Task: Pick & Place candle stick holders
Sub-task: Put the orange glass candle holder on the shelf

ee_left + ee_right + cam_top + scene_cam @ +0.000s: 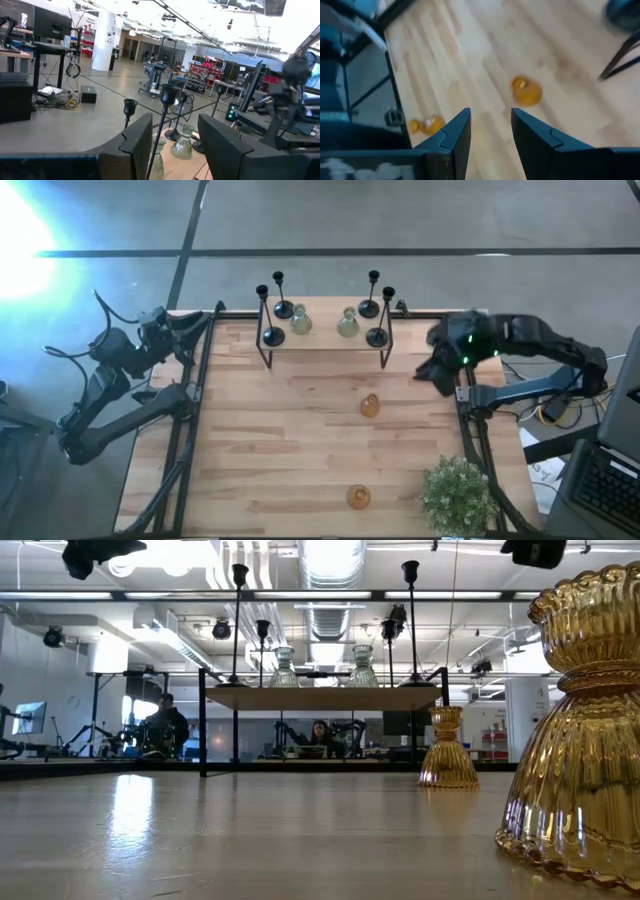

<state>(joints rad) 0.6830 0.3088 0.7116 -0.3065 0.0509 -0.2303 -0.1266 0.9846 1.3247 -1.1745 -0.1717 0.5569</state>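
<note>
Four black candle stick holders (283, 308) (378, 335) and two pale-green glass holders (301, 322) (347, 324) stand on a small raised shelf (325, 340) at the table's far middle. Two amber glass holders stand on the table top: one in the middle (370, 406) and one near the front edge (358, 497). My left gripper (207, 323) is open and empty at the far left corner, pointing at the shelf (175, 145). My right gripper (428, 372) is open and empty, right of the shelf, above the table and tipped toward the middle amber holder (526, 91).
A green potted plant (458, 492) stands at the front right corner. The shelf's black legs (384, 350) stand between my grippers. Bare wood lies left of the amber holders. People sit in the room beyond the table (322, 735).
</note>
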